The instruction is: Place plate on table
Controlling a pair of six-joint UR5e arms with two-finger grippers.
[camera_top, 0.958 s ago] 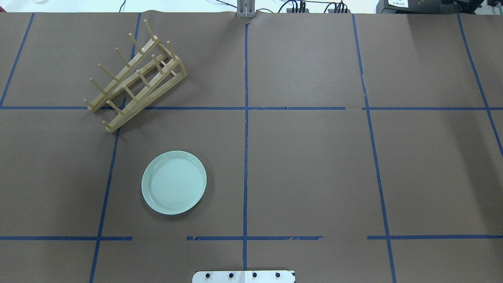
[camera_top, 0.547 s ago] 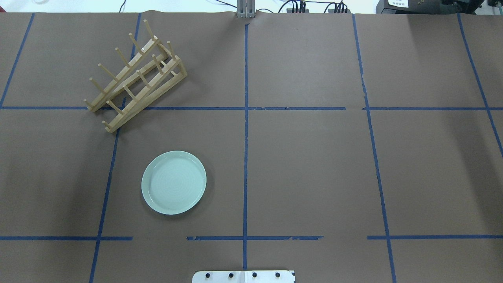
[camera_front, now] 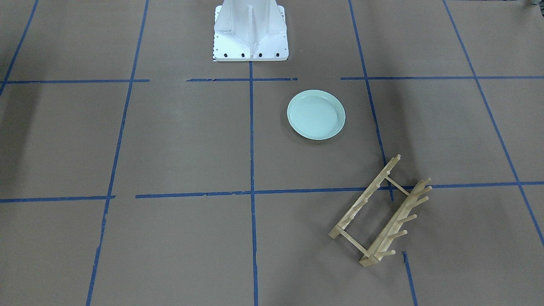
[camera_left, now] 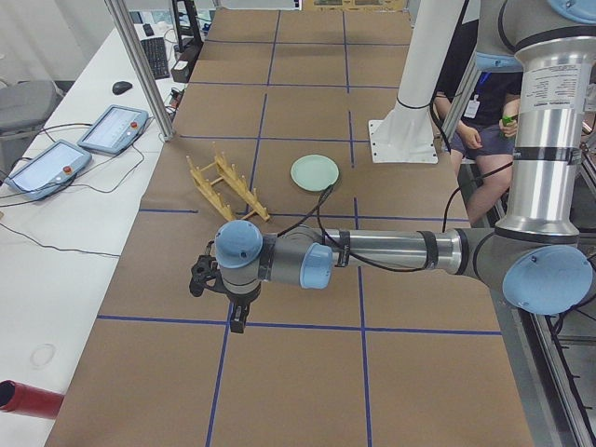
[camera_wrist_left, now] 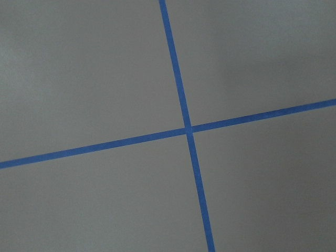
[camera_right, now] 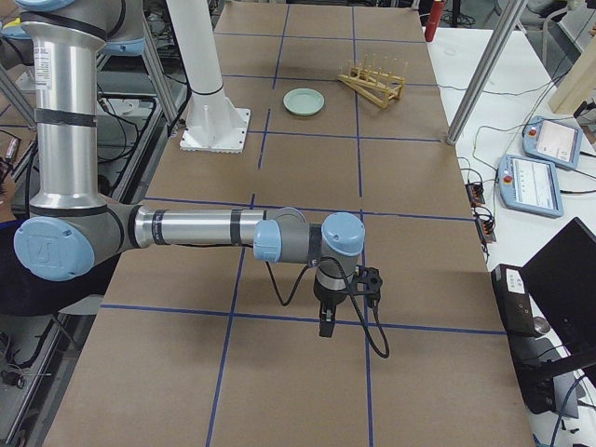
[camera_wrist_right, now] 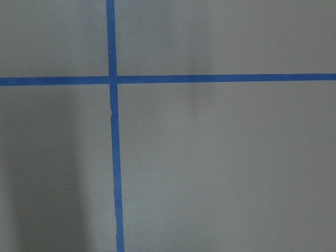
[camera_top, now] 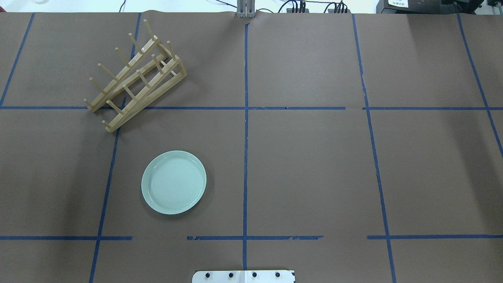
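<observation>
The pale mint-green plate (camera_top: pixel 173 182) lies flat on the brown table (camera_top: pixel 314 165), left of the centre tape line; it also shows in the front view (camera_front: pixel 315 114) and the side views (camera_left: pixel 315 171) (camera_right: pixel 304 101). Nothing holds it. My left gripper (camera_left: pixel 239 321) hangs over the table's left end, far from the plate, and shows only in the exterior left view. My right gripper (camera_right: pixel 325 326) hangs over the right end and shows only in the exterior right view. I cannot tell whether either is open or shut. Both wrist views show only bare table and tape lines.
The light wooden peg rack (camera_top: pixel 135 76) stands empty at the far left, beyond the plate, also in the front view (camera_front: pixel 382 212). The white robot base (camera_front: pixel 250 29) is at the near middle edge. Tablets (camera_left: pixel 112 128) lie beyond the table's far edge.
</observation>
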